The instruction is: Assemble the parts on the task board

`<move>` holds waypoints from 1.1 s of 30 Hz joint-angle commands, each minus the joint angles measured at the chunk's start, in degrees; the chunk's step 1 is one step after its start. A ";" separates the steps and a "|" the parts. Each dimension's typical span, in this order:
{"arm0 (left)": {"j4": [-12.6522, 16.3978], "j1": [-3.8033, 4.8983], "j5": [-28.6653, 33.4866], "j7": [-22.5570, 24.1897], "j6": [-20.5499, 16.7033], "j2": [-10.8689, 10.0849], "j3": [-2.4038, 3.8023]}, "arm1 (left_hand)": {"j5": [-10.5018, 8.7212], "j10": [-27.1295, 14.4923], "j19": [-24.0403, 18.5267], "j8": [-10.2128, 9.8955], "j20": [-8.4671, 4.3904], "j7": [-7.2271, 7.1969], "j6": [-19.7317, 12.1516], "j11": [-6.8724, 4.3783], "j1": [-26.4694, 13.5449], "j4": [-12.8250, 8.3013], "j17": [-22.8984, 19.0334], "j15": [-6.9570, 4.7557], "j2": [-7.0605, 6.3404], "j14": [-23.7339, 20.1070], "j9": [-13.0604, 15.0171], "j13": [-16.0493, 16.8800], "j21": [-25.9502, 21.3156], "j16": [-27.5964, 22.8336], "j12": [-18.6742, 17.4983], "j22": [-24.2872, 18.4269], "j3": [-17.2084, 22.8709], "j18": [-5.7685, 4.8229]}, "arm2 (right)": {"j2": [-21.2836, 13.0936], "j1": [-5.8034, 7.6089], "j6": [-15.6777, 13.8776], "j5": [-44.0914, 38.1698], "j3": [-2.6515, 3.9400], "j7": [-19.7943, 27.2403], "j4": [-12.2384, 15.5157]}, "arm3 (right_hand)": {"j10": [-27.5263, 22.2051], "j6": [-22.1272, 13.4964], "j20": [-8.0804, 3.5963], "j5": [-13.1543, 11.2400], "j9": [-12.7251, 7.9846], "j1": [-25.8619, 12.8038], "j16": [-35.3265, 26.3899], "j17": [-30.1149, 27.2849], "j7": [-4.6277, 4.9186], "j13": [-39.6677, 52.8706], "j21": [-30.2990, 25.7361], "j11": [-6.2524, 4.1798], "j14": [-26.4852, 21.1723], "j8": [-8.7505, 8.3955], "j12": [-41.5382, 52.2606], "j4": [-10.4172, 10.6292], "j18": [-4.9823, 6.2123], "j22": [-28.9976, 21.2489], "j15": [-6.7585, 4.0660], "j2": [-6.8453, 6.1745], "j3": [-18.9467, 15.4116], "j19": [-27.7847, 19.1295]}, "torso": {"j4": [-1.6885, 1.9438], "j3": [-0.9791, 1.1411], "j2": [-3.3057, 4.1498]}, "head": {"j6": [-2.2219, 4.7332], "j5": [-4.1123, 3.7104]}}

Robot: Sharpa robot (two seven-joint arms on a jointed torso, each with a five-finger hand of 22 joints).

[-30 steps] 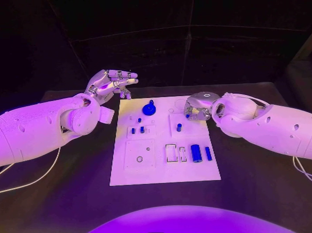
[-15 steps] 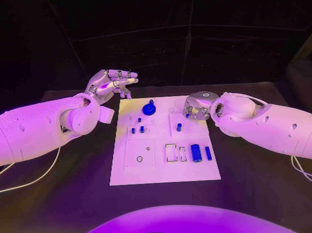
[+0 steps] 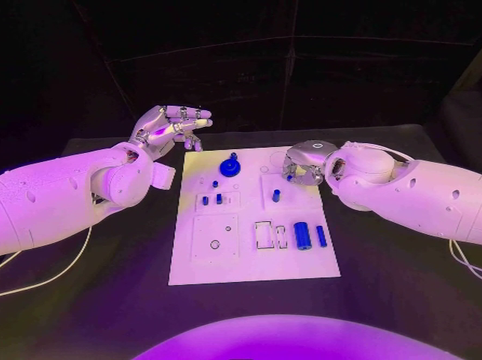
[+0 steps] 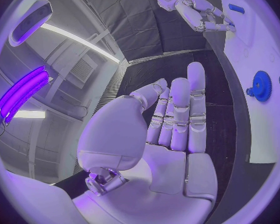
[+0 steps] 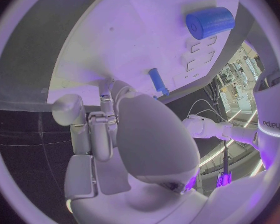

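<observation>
Left hand (image 3: 174, 126) fingers barely changed since earlier, holding nothing | right hand (image 3: 306, 163) over task board (image 3: 252, 255), grip unclear

White task board (image 3: 252, 262); blue gear (image 3: 230, 166), blue cylinder (image 3: 302, 235); black table (image 3: 414, 300); hands probably silver.

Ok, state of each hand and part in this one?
Left hand: open, off the board's far left corner, holding nothing.
Right hand: over the board; grip unclear.
Gear: on the board.
Cylinder: lying flat.
Peg: standing upright.
</observation>
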 commanded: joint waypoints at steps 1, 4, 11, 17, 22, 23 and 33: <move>0.17 0.09 0.42 1.15 -0.26 -0.06 0.05 | 0.17 -0.24 -0.34 0.22 0.12 -0.05 -0.41 -0.04 0.13 -0.25 -0.08 -0.09 0.31 -0.34 0.09 0.08 -0.25 -0.20 0.24 -0.06 -0.05 0.78 | -0.35 -0.26 -2.03 0.62 -0.21 -0.20 0.57 | 0.64 0.57 -0.28 -0.07 -0.15 -1.41 0.14 15.09 0.04 -0.34 0.46 -0.02 6.16 -0.30 -0.58 -0.75 0.05 0.22 -0.36 -0.25 1.57 0.16 | 0.04 0.01 -0.10 | 0.02 -0.03; 0.14 0.09 0.42 1.15 -0.30 -0.07 0.05 | 0.17 -0.24 -0.34 0.22 0.12 -0.05 -0.41 -0.04 0.13 -0.25 -0.08 -0.09 0.31 -0.34 0.09 0.08 -0.25 -0.20 0.24 -0.06 -0.05 0.78 | -0.72 -0.26 -4.40 0.70 -0.20 -0.19 1.15 | 0.85 0.68 -0.29 -0.07 -0.20 -2.16 0.14 15.09 0.08 -0.55 0.56 0.00 6.16 -0.43 -0.83 -1.32 0.04 0.37 -0.37 -0.52 2.53 0.23 | 0.03 -0.02 -0.14 | 0.14 -0.05; -0.04 0.10 0.42 1.10 -0.40 -0.17 0.05 | 0.17 -0.24 -0.34 0.22 0.12 -0.05 -0.41 -0.04 0.13 -0.25 -0.08 -0.09 0.31 -0.34 0.09 0.08 -0.25 -0.20 0.24 -0.06 -0.05 0.78 | -2.13 -0.23 -8.26 1.04 -0.16 -0.47 3.09 | 1.33 0.96 -0.31 -0.22 -0.27 -3.99 0.14 15.09 0.09 -0.94 0.74 0.00 6.16 -0.69 -1.35 -2.76 0.02 0.61 -0.39 -1.05 4.72 0.33 | 0.00 -0.05 -0.06 | 0.40 -0.17; -0.30 0.12 0.42 0.97 -0.40 -0.26 0.05 | 0.17 -0.24 -0.33 0.27 0.12 -0.05 -0.42 -0.04 0.15 -0.30 -0.10 -0.10 0.29 -0.33 0.10 0.09 -0.26 -0.19 0.31 -0.07 -0.08 0.78 | -4.47 -0.15 -9.42 1.64 -0.09 -1.01 6.24 | 1.42 1.02 -0.31 -0.24 -0.27 -4.27 0.14 15.09 0.09 -0.99 0.79 -0.01 6.16 -0.73 -1.43 -3.05 0.01 0.70 -0.40 -1.13 5.09 0.37 | -0.12 -0.11 -0.04 | 0.44 -0.13; -0.51 0.13 0.42 0.88 -0.35 -0.26 0.05 | 0.18 -0.24 -0.31 0.31 0.11 -0.05 -0.42 -0.04 0.16 -0.34 -0.12 -0.10 0.28 -0.33 0.11 0.09 -0.27 -0.19 0.36 -0.08 -0.10 0.78 | -6.49 0.02 -10.24 2.37 -0.01 -1.31 9.56 | 1.49 1.09 -0.33 -0.25 -0.28 -4.51 0.14 15.09 0.08 -1.02 0.88 -0.02 6.16 -0.75 -1.49 -3.31 -0.02 0.89 -0.41 -1.22 5.40 0.44 | -0.16 -0.04 -0.04 | 0.38 -0.03; -0.55 0.13 0.42 0.85 -0.33 -0.24 0.05 | 0.18 -0.24 -0.31 0.31 0.11 -0.05 -0.42 -0.04 0.16 -0.34 -0.12 -0.10 0.28 -0.33 0.11 0.09 -0.27 -0.19 0.36 -0.08 -0.10 0.78 | -6.98 0.05 -10.64 2.68 0.14 -1.29 10.75 | 1.50 1.09 -0.33 -0.25 -0.28 -4.53 0.14 15.09 0.08 -1.03 0.90 -0.02 6.16 -0.76 -1.50 -3.34 -0.03 0.93 -0.41 -1.24 5.44 0.46 | -0.17 -0.04 -0.05 | 0.35 0.02; -0.68 0.13 0.42 0.75 -0.09 0.24 0.05 | 0.18 -0.27 -0.30 0.36 0.11 -0.03 -0.45 -0.03 0.14 -0.39 -0.14 -0.10 0.22 -0.34 0.12 0.10 -0.29 -0.18 0.42 -0.10 -0.16 0.78 | -7.00 0.10 -12.71 5.58 1.10 -0.15 18.29 | 1.56 1.12 -0.37 -0.11 -0.30 -4.92 0.14 15.09 0.14 -1.11 1.04 0.02 6.16 -0.87 -1.69 -4.02 -0.05 1.13 -0.41 -1.47 6.19 0.54 | 0.14 -0.08 -0.06 | -0.06 1.36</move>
